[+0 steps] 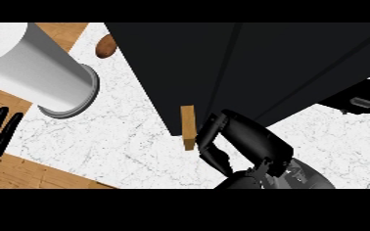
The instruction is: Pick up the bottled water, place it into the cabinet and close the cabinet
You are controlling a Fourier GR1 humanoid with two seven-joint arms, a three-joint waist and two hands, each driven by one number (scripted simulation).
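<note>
Cabinet (239,68) fills the upper middle and right of the head view: a black box standing on the white marbled counter (123,137). A seam runs down its face, probably the door edge. A small wooden piece (189,126), likely the door's handle, sticks out at the lower edge of the cabinet.

Right hand (242,144) sits at the cabinet's lower edge, just beside the handle. Its fingers are curled. Whether they close on the handle or on anything else, I cannot tell; nothing is visibly clamped. Judgement: the hand is there to work the door, pushing or pulling it at the handle side.

Left hand (7,127) shows only as dark straight fingers at the view's left edge, spread apart, holding nothing, well apart from the cabinet. It looks to be resting.

Bottle: not visible anywhere on the counter. It may be inside the cabinet or hidden behind the right hand; the view does not settle it. If it is inside, closing the door is what is left.

Other things: a large white cylinder with a grey rim (51,73) at upper left, tilted in the view. A small brown rounded thing (105,46) lies near the cabinet's upper left corner. Wood surface (36,173) shows at the lower left.

Writing: no labels, brands or legible marks anywhere.
</note>
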